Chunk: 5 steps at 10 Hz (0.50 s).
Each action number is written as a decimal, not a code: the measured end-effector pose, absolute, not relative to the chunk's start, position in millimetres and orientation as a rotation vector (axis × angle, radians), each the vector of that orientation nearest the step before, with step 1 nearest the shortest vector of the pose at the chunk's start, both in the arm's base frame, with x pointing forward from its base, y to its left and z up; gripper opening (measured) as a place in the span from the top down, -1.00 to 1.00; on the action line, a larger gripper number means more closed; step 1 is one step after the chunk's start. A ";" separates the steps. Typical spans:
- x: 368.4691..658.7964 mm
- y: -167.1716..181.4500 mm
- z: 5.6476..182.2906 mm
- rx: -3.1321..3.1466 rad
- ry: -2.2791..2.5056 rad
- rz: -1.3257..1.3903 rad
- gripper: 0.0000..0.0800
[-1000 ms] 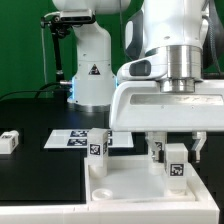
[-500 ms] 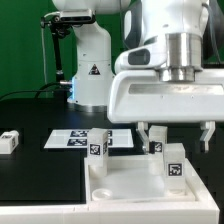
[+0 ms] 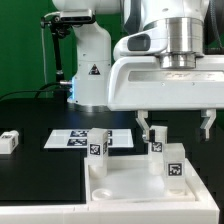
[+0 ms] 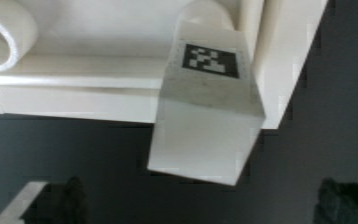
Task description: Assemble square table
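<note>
Claw (image 3: 175,127) fully open, grips nothing. It hangs just over an upright leg (image 3: 172,163), fingers clear of it both sides. Leg stands in square top (image 3: 125,188) nr its edge on exterior view's right. 2nd leg (image 3: 97,148) upright at a corner on exterior view's left. Top sits on worktop (image 3: 40,170).

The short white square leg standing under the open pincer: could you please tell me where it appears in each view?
Exterior view: the short white square plastic leg stands on the white plastic tray-like table top, toward the exterior view's right, below the open pincer.
Wrist view: the same leg fills the middle, its black-and-white tag showing.
Shared landmark: the table top's raised rim, beside the leg in both.
</note>
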State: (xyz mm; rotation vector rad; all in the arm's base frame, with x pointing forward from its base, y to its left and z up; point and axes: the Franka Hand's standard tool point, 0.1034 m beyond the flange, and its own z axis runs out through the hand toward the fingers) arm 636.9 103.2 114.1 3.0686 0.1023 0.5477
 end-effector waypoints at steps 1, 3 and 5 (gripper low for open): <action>638.1 103.5 115.2 3.067 0.103 0.556 -0.62; 629.2 101.4 110.3 3.113 0.053 0.329 -0.62; 630.5 99.6 109.8 3.174 -0.092 0.089 -0.62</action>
